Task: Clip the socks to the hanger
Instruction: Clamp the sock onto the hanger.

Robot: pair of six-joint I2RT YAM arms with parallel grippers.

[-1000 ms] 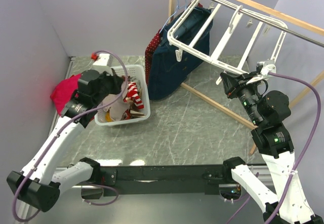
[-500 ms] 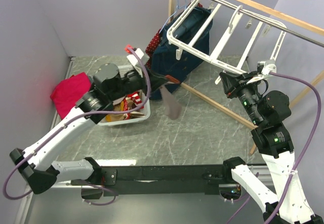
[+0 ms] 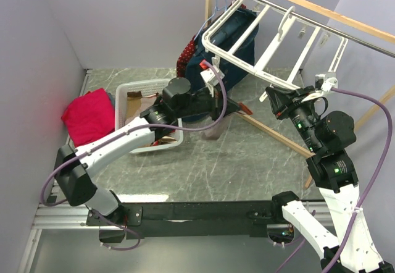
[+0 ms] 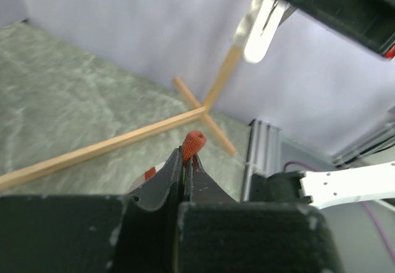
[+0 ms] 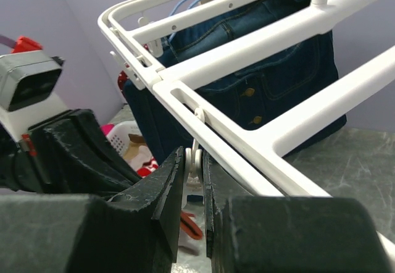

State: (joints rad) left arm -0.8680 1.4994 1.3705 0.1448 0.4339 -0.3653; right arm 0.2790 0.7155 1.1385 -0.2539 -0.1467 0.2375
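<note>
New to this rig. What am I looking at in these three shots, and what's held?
Two robot arms are bolted at a table's near edge. One picture looks down from above and behind them; the other two come from a camera on each wrist. The left arm reaches across the middle, jaws shut on a taupe sock with a reddish cuff. The right arm pinches a small white clip on the white drying hanger in its jaws. On the table: a white basket of laundry and a pink cloth. A navy garment hangs behind.

No legible text, no labels, brands, numbers or signs readable in any view
</note>
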